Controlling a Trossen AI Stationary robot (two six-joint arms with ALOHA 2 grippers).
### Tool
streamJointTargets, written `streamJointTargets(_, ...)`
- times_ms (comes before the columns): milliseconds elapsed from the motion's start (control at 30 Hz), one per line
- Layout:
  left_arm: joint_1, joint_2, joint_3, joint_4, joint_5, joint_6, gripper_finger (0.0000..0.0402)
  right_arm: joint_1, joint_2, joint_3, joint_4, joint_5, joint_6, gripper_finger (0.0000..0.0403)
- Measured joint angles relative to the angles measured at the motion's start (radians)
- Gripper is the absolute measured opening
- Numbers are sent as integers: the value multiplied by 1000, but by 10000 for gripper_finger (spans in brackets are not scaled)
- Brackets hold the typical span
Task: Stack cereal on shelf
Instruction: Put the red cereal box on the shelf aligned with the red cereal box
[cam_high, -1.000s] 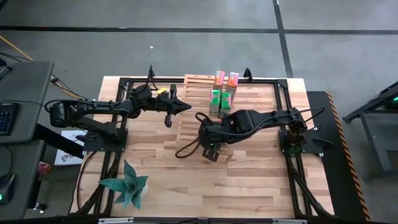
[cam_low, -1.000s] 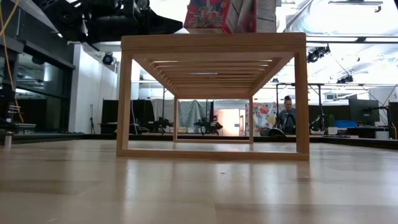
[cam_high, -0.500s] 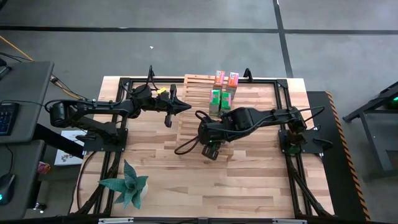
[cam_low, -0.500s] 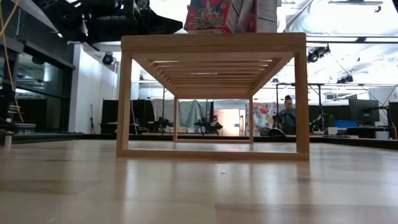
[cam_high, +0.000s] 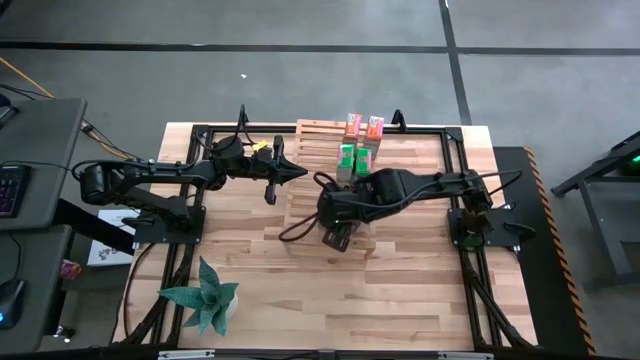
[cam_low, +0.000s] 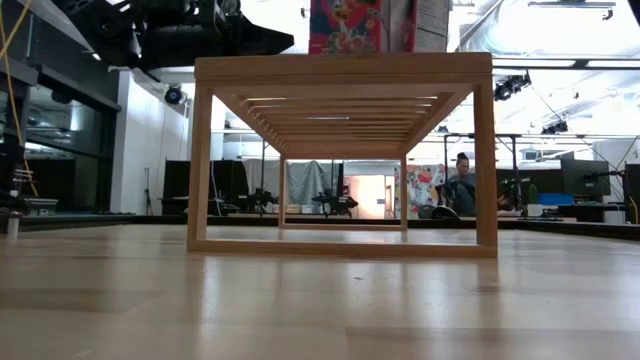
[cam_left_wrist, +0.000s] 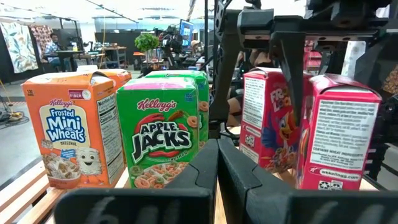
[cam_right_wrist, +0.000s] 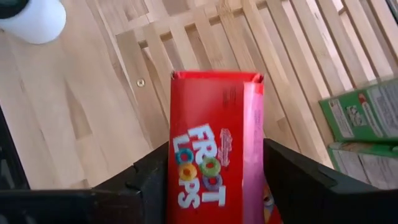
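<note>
Over shelf (cam_high: 310, 180) front | right gripper (cam_high: 338, 238) is opening around red box (cam_right_wrist: 214, 155) | four boxes (cam_high: 358, 142) standing at 12 o'clock | left gripper (cam_high: 296, 174) is waiting closed, empty

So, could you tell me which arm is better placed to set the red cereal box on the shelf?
The right. Its hand is opening around the red box above the shelf slats. The left hand hangs at the shelf's side, holding nothing.

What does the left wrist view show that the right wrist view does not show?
Only the left wrist view shows the orange box, the green box's printed front, and the left pincer, shut and empty. Only the right wrist view shows the shelf slats from above and a white object on the table. Both show the red box between the right pincer's fingers.
</note>
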Motion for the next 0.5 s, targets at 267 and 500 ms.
streamJointTargets(267, 0, 0, 0, 0, 0, 0, 0, 0, -13, 0, 86, 44, -96, 222)
streamJointTargets(500, 0, 0, 1, 0, 0, 0, 0, 0, -36, 0, 137, 62, -183, 222)
